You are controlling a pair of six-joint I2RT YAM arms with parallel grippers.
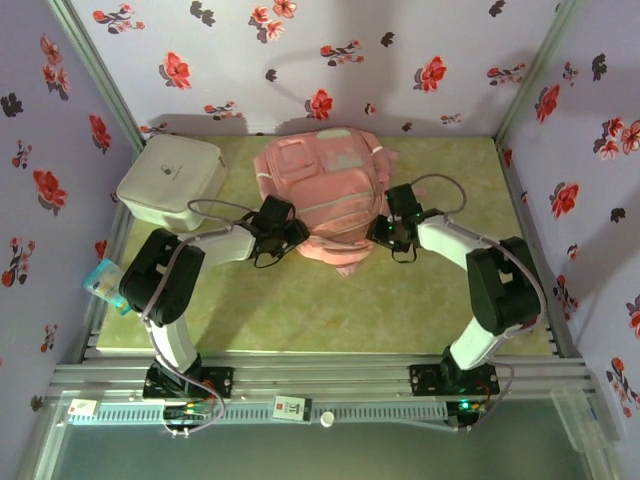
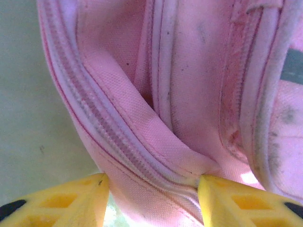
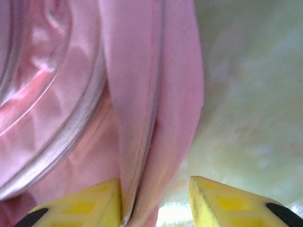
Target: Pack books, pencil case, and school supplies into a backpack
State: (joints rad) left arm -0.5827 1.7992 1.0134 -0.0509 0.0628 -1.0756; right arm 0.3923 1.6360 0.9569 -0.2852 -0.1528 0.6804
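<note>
Pink backpack [image 1: 320,190]: soft fabric, lying flat at the middle back of the table [image 1: 330,320], its near edge towards the two arms.
Zip edge [image 2: 99,123]: a curved band of the bag's left near side. It runs down between the yellow fingers of the left wrist view.
Left gripper [image 2: 152,178]: jaws about half apart, one on each side of the zip edge. The fabric seems to touch both fingers, but I cannot tell if it is really pinched.
Fabric fold [image 3: 151,94]: a long pleat on the bag's right near side. It lies against one finger only.
Right gripper [image 3: 155,181]: jaws rather narrow but not closed on anything; bare table shows between the fold and the other finger.
Step in hand: I judge it is taking the bag's mouth on both sides, so it can be opened.
Doing it well: bring the right jaws more over the fold before pinching. Take only the outer layer by the zip, and let both sides pull apart evenly so the bag does not slide.
White box [image 1: 170,180]: just beside the bag, at the left back corner.
Count: backpack one; white box one; grippers two.
</note>
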